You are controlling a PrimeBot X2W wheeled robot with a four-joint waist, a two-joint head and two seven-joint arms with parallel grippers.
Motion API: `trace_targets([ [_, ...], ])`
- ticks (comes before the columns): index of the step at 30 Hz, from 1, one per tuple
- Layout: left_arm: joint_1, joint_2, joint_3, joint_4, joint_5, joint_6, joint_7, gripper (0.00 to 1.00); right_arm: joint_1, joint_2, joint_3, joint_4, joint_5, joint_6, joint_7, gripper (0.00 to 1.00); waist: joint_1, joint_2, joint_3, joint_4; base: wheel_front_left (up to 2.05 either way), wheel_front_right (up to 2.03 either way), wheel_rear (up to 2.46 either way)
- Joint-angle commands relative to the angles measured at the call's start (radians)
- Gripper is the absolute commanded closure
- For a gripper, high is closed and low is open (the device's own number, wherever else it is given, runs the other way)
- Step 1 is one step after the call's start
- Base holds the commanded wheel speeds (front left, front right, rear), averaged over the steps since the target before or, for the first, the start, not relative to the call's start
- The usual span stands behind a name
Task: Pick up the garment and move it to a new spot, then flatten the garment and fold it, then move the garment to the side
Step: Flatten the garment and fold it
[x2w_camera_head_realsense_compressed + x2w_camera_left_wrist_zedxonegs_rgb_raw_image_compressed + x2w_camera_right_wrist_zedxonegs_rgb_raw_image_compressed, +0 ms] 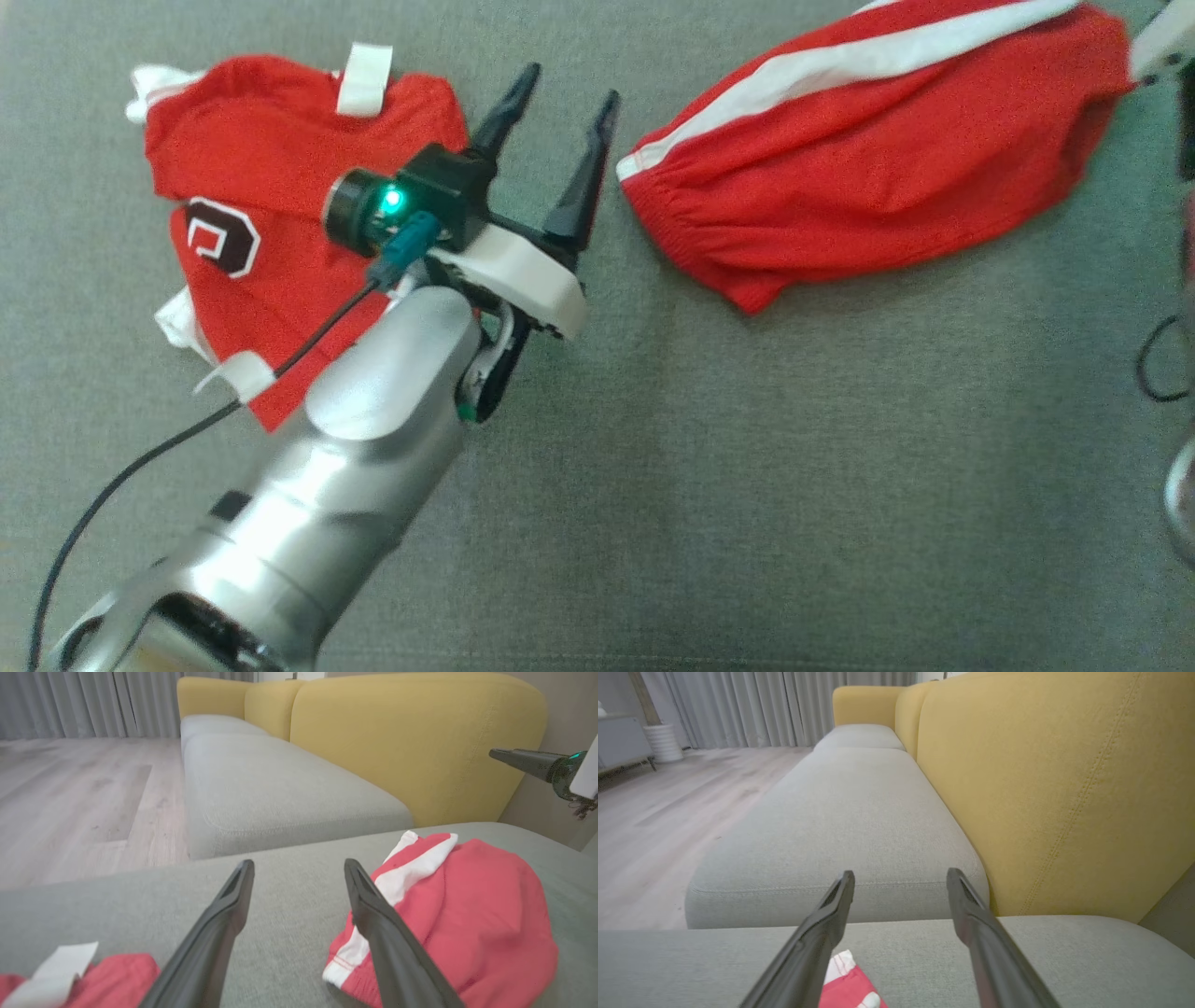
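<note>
A red jersey (280,177) with a dark emblem and white trim lies crumpled on the grey cushion (747,485) at the left. Red shorts (887,159) with a white side stripe lie at the upper right. My left gripper (571,86) hovers open and empty over the bare gap between them. In the left wrist view the left gripper (299,865) has the shorts (472,914) just right of its right finger and the jersey (117,975) at the lower left. My right gripper (899,875) is open and empty, with a red-and-white garment edge (847,984) below it.
A yellow sofa backrest (411,742) rises behind the cushion. A second grey seat (840,826) continues beyond, with wooden floor (70,802) and curtains to its left. A white part of the right arm (1162,37) and a dark cable loop (1158,364) sit at the right edge.
</note>
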Motion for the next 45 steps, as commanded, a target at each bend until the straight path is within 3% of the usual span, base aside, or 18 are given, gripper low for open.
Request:
trace_targets([
  [1,-0.013,0.05,0.051,-0.049,0.028,0.027,-0.016,0.0,0.019,0.039,0.019,-0.027,0.019,-0.001,-0.04,0.0,0.0001,0.0,-0.057,-0.022,0.0,0.0,0.0],
  [3,-0.007,0.065,0.062,-0.068,0.049,0.043,-0.017,0.0,0.033,0.051,0.029,-0.034,0.032,-0.001,-0.052,0.0,0.0001,0.0,-0.071,-0.028,0.0,0.0,0.0],
  [5,0.006,0.106,0.085,-0.129,0.131,0.098,-0.018,0.0,0.067,0.079,0.06,-0.058,0.069,-0.001,-0.063,0.0,0.0001,0.0,-0.097,-0.039,0.0,0.0,0.0],
  [10,0.124,0.176,0.148,-0.258,0.241,0.171,-0.018,0.0,0.25,0.128,0.215,-0.272,0.206,-0.001,-0.065,0.0,0.0001,0.0,-0.154,-0.068,0.0,0.0,0.0],
  [18,0.367,0.239,0.225,-0.376,0.306,0.187,-0.019,0.0,0.648,0.155,0.392,-0.606,0.398,-0.001,-0.065,0.0,0.0001,0.0,-0.229,-0.107,0.0,0.0,0.0],
  [26,0.555,0.222,0.309,-0.438,0.334,0.185,-0.019,0.0,0.891,0.171,0.429,-0.772,0.443,-0.001,-0.065,0.0,0.0001,0.0,-0.248,-0.133,0.0,0.0,0.0],
  [31,0.572,0.196,0.346,-0.454,0.363,0.16,-0.019,0.0,0.894,0.172,0.445,-0.796,0.424,-0.001,-0.064,0.0,0.0001,0.0,-0.225,-0.129,0.0,0.0,0.0],
  [37,0.545,0.164,0.364,-0.453,0.397,0.116,-0.019,0.0,0.789,0.143,0.398,-0.797,0.362,-0.001,0.002,0.0,0.0001,0.0,-0.167,-0.096,0.0,0.0,0.0],
  [45,0.503,0.117,0.377,-0.429,0.425,0.062,-0.019,0.0,0.538,0.072,0.241,-0.632,0.288,-0.001,0.203,0.0,0.0001,0.0,-0.063,-0.017,0.0,0.0,0.0],
])
